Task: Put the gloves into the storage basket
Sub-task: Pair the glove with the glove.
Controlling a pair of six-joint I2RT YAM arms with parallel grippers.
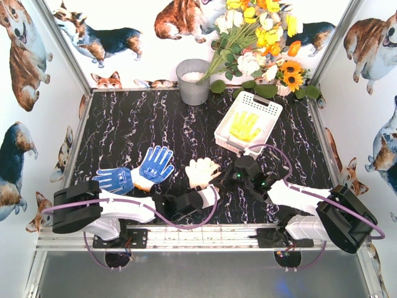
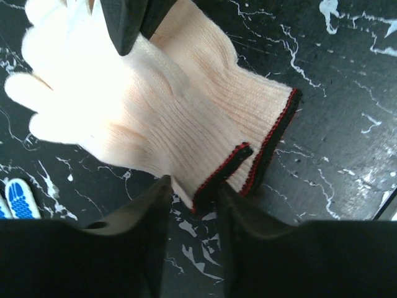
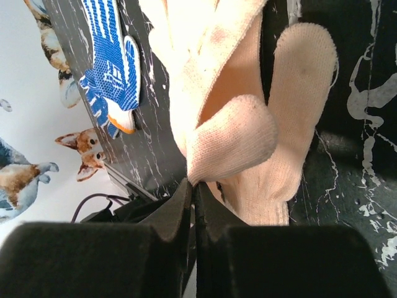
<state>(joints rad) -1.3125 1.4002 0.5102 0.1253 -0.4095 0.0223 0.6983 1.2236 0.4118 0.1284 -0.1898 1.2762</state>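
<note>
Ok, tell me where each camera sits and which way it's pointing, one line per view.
Top external: above and behind the bases, looking down on the table; both arms show.
Left wrist: on the left arm, looking down at the cuff of the cream glove; the left hand straddles it.
Right wrist: on the right arm, facing left across the table; the shut right hand shows.
Shared: all see the cream glove.

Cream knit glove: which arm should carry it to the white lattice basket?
Right, probably: right gripper is shut on the cream knit glove, nearer the white lattice basket; left gripper only straddles the cuff.
</note>
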